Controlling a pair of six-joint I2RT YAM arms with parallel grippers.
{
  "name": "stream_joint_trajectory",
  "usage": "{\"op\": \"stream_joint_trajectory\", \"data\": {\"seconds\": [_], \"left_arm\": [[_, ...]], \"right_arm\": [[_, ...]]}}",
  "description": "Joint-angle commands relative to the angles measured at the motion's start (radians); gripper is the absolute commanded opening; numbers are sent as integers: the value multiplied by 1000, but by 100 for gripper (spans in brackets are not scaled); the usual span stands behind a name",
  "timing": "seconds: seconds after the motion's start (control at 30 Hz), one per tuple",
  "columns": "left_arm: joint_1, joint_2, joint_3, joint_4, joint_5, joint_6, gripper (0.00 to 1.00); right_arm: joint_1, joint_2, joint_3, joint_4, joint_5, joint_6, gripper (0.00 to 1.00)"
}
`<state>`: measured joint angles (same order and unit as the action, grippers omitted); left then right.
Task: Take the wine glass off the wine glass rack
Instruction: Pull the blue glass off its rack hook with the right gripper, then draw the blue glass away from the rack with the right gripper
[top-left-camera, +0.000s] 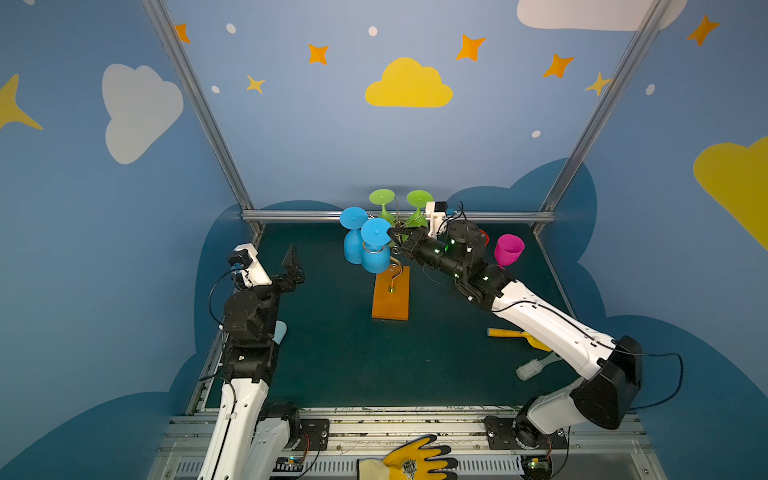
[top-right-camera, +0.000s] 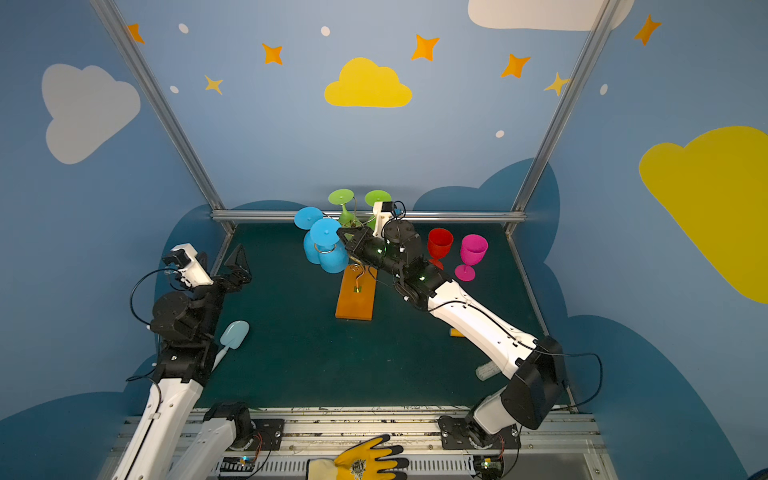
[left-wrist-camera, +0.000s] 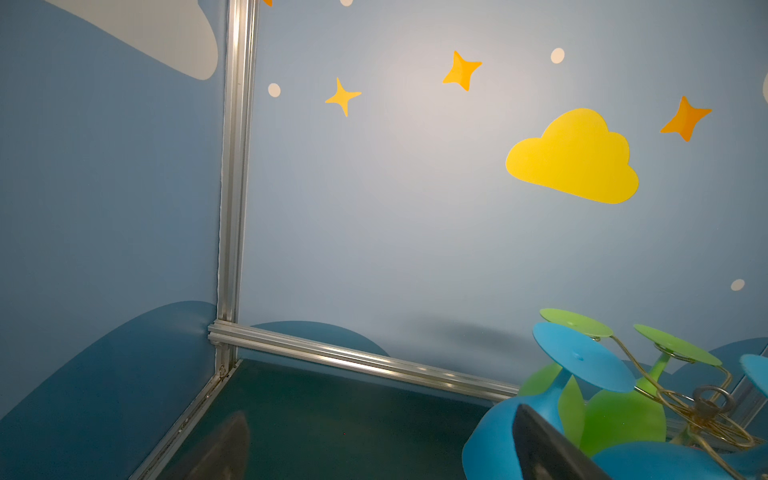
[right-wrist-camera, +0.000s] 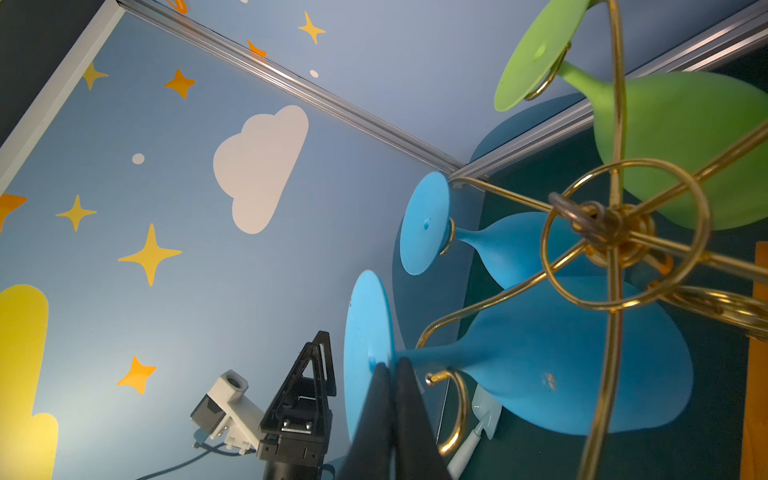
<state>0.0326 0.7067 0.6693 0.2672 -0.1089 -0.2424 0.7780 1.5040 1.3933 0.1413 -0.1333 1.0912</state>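
The wine glass rack (right-wrist-camera: 615, 249) is glossy metal wire (wooden base), the blue wine glass (right-wrist-camera: 561, 365) matt.

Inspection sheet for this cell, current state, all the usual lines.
Surface: dark green mat, no spills seen.
Job's things: gold wire wine glass rack on orange-brown wooden base; nearer blue plastic wine glass, second blue glass and two green plastic glasses hang upside down.
Clutter: red plastic glass and pink plastic glass upright on mat; yellow-handled tool; white brush; pale blue scoop; yellow work glove on front rail.
Grippers: left gripper open, empty; right gripper shut on nearer blue glass's foot edge.
Cables: black cable loops on both arms.
Surroundings: blue walls with cloud and star decals; aluminium frame.
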Motion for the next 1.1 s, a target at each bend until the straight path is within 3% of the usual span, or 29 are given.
{"op": "stream_joint_trajectory", "data": {"seconds": [0.0, 0.7, 1.07], "left_arm": [[2, -9, -4, -7, -12, 9, 97], [2, -7, -3, -8, -15, 14, 97], [1, -5, -4, -9, -17, 18, 97]], "right_arm": [[-6, 15, 34, -33, 43, -36, 0], [-10, 52, 98, -112, 110, -46, 0], [-29, 57, 165, -227, 64, -104, 0]]}}
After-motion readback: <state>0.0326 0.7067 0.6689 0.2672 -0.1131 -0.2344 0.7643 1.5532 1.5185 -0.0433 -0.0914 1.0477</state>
